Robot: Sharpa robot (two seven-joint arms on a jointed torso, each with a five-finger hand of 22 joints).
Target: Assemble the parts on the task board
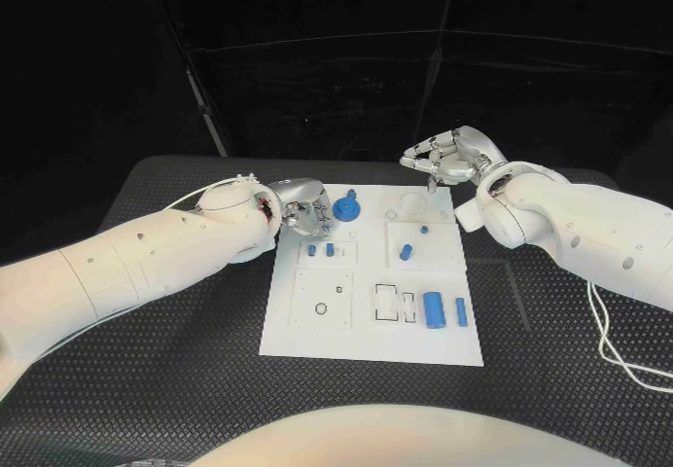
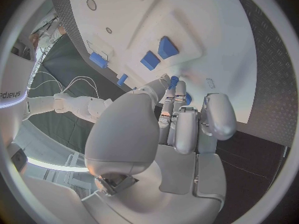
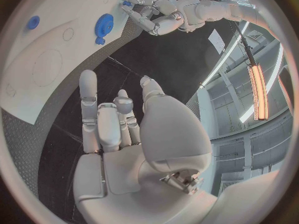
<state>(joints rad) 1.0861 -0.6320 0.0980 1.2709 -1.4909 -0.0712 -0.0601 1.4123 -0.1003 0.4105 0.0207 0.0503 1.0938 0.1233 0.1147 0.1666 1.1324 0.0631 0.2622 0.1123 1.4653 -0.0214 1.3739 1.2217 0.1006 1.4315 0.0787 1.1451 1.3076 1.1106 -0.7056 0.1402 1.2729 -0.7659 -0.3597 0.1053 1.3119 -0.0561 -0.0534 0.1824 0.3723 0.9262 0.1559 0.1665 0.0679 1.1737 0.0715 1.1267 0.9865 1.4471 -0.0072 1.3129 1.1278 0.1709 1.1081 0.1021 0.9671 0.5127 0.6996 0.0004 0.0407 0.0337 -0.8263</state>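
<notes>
Hovering over the far left part of the white board, the left hand is sitting just left of the blue gear, with two small blue pegs just nearer than it. Its fingers are curling in side by side; whether they are pinching anything I cannot tell. The right hand is hanging past the board's far right corner, fingers loosely apart and holding nothing. The left hand is lying nearer the gear, so it looks the likelier to act.
</notes>
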